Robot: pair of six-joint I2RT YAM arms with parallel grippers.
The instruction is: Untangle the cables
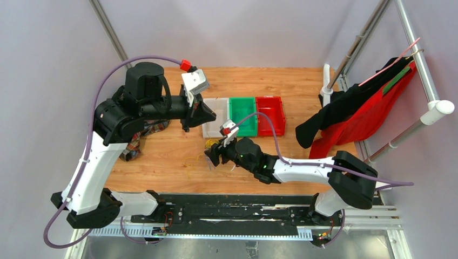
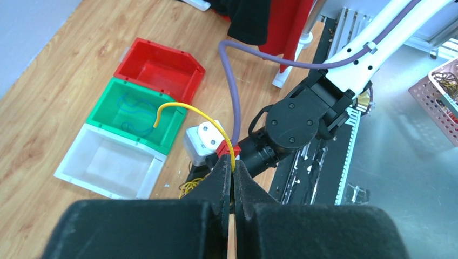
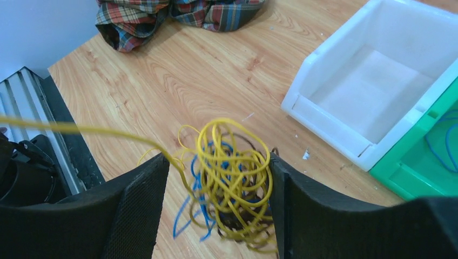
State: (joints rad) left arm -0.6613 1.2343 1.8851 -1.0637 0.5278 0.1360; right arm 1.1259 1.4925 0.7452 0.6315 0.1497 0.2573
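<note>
**Drawing one yellow strand out of a light, springy knot**

Pressed together, the left arm's jaws pinch a thin yellow wire [image 2: 178,104] right at their tips. Beyond them the wire arcs up and over to a free end above the green plastic bin [image 2: 170,129], in which a loose blue wire [image 2: 129,100] already lies. The right arm's jaws stand spread, one on either side of the tangled bunch of yellow, blue and black wires [image 3: 232,172]. That bunch sits low over the pale wooden worktop [image 3: 162,75], near the open white plastic bin [image 3: 324,132]. Blur hides whether it rests on the wood or touches either tip. One yellow strand [image 3: 65,127] runs out of the bunch toward the left edge of the right wrist view, probably the same wire that the left arm holds.

By the look of them, the wires are very light, thin and springy. They hold their loops instead of lying flat, so a pull on one strand would likely drag the whole bunch along unless it is anchored. The smooth sheath may slide through a weak pinch. The sensible hold is across the dense middle of the bunch with the right arm's jaws. The single strand should then be drawn slowly, so that the loops do not cinch tight.
</note>
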